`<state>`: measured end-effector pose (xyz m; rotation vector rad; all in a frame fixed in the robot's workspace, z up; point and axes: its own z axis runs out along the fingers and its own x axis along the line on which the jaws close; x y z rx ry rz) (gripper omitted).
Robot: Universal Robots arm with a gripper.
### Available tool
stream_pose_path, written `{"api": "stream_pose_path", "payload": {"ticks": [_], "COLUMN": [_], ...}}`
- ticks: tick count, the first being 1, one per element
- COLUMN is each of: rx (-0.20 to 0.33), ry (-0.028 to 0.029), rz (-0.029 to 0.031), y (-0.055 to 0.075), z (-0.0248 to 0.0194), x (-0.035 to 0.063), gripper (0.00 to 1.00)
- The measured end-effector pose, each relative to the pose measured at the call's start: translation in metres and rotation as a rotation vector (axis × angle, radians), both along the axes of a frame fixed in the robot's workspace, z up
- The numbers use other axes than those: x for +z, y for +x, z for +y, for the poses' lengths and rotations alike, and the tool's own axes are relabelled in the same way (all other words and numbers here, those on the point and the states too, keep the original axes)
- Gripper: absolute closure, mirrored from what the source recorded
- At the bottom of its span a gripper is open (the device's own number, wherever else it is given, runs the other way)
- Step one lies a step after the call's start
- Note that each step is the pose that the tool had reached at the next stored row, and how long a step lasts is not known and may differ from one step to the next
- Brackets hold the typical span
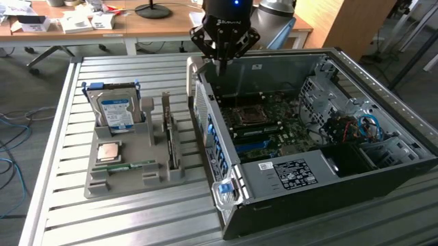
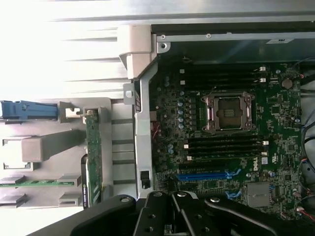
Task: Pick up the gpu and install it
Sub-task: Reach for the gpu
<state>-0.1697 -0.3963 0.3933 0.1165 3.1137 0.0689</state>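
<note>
A single robot arm (image 1: pixel 272 7) comes in at the top of the exterior view, its black wrist (image 1: pixel 229 11) pointing straight down. Beneath it hangs the dark gripper (image 1: pixel 220 64), its linked fingers (image 2: pixel 147 216) drawn together to a narrow closed point.

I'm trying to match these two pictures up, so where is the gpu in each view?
Exterior view: the gpu stands on edge in the grey holder, on the exterior view's left of the computer case.
Wrist view: the gpu is seen edge-on in the same holder, just outside the case's side wall.
Shared landmark: the CPU socket inside the case.
</note>
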Motion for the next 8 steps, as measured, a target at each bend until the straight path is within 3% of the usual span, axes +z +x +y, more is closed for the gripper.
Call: {"api": "stream_pose_path", "payload": {"ticks": [8], "rx": [0.000], "ry": [0.0000], "rz": [0.0000], "y": [-0.018], "z": [0.0028], "x": [-0.0001], "gripper": [0.89]}}
